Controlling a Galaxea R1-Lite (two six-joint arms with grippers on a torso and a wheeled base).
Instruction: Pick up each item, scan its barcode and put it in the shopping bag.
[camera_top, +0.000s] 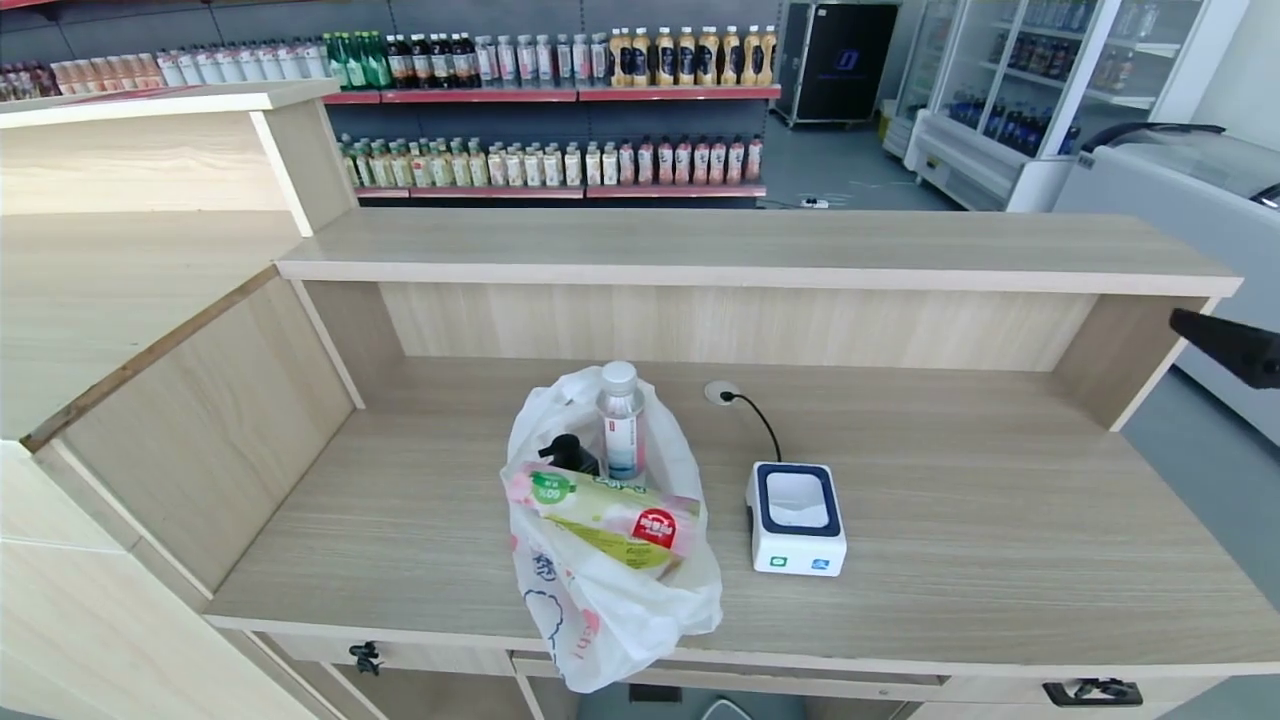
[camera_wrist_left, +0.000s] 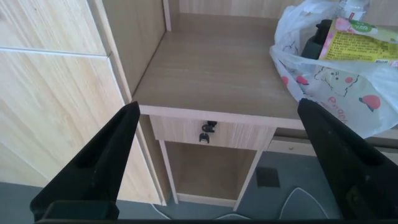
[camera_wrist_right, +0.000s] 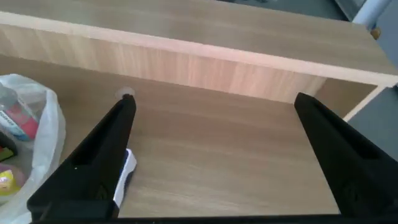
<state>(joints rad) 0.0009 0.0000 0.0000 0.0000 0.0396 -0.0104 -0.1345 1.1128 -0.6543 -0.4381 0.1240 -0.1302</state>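
here, the left gripper (camera_wrist_left: 217, 104) hangs before the worktop (camera_top: 980, 540) with fingers spread open, empty. the shopping bag (camera_top: 600, 590) stands mid-worktop holding a bottle (camera_top: 620, 420) and packet (camera_top: 605, 512); the scanner (camera_top: 795, 518) sits just beside it. the right gripper (camera_wrist_right: 214, 98) hovers open, empty.

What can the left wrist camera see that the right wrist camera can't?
Left wrist view, not the right: the wooden drawer with a black lock under the counter's edge, the tall wooden side panel, and the open left gripper. Right wrist view, not the left: the white box-shaped scanner, the round grey cable hole, the raised wooden ledge and the open right gripper. Both: the white plastic shopping bag with goods inside, on the pale wooden countertop.
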